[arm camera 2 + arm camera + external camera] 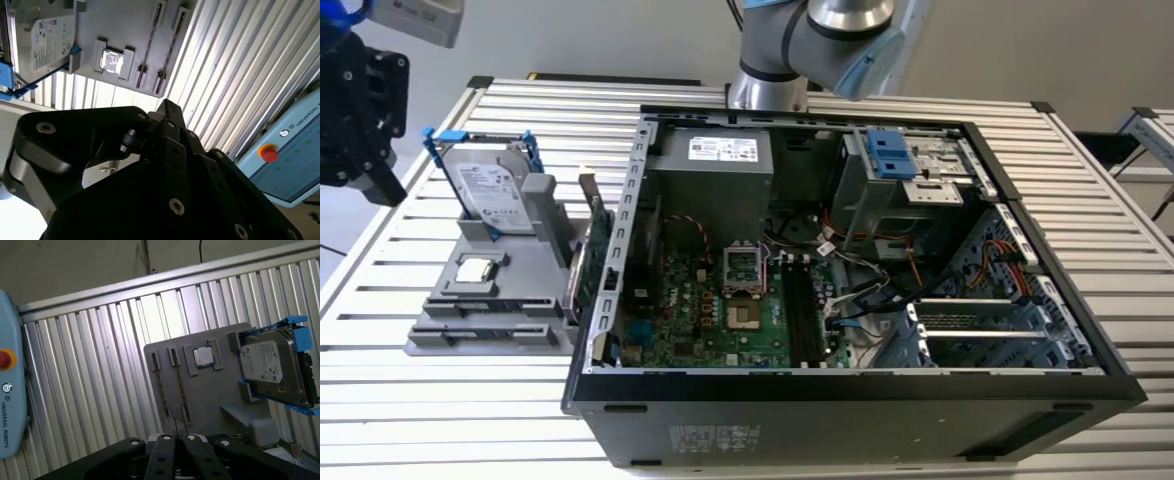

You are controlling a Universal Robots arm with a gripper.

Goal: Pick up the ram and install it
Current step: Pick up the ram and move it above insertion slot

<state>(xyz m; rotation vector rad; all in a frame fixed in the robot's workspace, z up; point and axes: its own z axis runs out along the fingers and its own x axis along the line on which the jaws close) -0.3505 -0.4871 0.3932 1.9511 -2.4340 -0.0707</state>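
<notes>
Ram sitting in holder, gripper hanging apart from it.
Open computer case is lying nearest; just beside its wall the ram is standing on edge in the grey holder, near the hard drive. Gripper is hovering beyond; jaw state: closed.

Dark green on the ram, grey on the holder, silver in a blue frame for the hard drive. Ribbed silver stripes across the table; black on the computer case, green on its motherboard. Pale blue on the pendant, red on its button.
</notes>
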